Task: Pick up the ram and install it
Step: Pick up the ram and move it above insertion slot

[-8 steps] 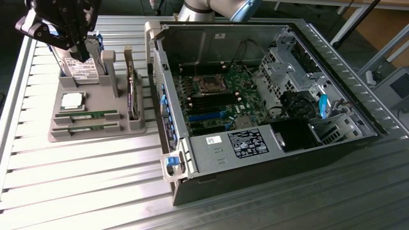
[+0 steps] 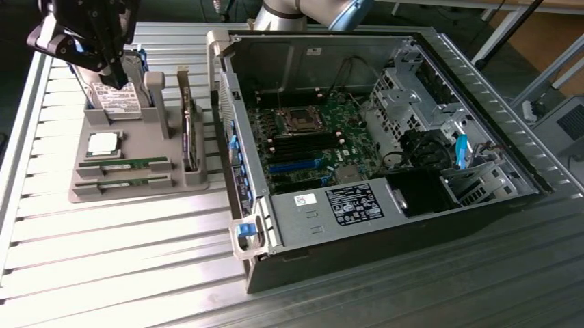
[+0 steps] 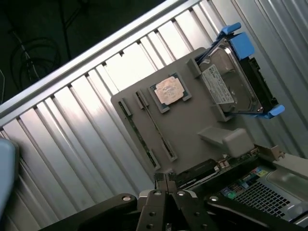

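Two steps were left, pickup and fitting: the ram point(image 2: 122, 164) and its twin point(image 2: 123, 182) stood on edge in the tray point(image 2: 146, 143) on the worktop point(image 2: 109, 260), beside the open computer point(image 2: 383, 137). The tool point(image 2: 116, 78) hung above the tray, its fingers together and holding nothing.

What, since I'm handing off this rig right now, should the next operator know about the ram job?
End effector: shut, empty, hanging above the grey holder.
Ram: first stick and second stick both stand on edge in the holder, near the processor.
Done: nothing visible; neither stick is lifted.
Left: the pick-up and the install in the open computer case.
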`<state>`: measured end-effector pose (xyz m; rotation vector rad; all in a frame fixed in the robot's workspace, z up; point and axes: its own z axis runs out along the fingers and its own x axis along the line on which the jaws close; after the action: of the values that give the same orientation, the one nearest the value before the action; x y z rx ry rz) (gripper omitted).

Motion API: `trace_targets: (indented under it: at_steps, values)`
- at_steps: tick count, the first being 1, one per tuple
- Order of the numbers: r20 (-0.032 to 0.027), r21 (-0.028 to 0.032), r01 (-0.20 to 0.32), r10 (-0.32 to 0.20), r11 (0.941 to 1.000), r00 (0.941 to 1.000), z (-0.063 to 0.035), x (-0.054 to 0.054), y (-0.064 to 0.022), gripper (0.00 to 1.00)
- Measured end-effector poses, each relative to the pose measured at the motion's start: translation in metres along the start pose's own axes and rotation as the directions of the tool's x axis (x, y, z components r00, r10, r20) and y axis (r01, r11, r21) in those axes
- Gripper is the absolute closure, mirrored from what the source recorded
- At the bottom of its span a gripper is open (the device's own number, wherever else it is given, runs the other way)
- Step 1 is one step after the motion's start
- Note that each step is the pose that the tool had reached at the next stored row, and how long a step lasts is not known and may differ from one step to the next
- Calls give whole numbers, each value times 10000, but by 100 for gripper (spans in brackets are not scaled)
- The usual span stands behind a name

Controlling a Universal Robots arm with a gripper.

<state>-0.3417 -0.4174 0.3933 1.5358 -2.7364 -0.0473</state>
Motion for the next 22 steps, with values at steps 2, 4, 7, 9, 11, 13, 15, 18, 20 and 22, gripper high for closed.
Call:
trace_targets:
  at_steps: [2,4,7,9,11,13,15,18,20,22]
  values:
    - [-18,4,276,-276,9996,9996,0,0,0,91]
    - [-36,6,536,-536,9986,9986,0,0,0,91]
    - [-66,9,962,-962,9954,9953,0,0,0,91]
    - [-92,11,1344,-1344,9909,9909,0,0,0,91]
    - [-110,12,1588,-1587,9873,9873,0,0,0,91]
    - [-135,12,1923,-1923,9813,9812,0,0,0,91]
    - [-161,11,2325,-2325,9726,9725,1,0,0,91]
    - [-192,5,2879,-2879,9577,9575,2,0,0,91]
    - [-215,1,3264,-3264,9452,9450,3,0,0,91]
    - [-237,-4,3614,-3613,9324,9321,4,0,0,91]
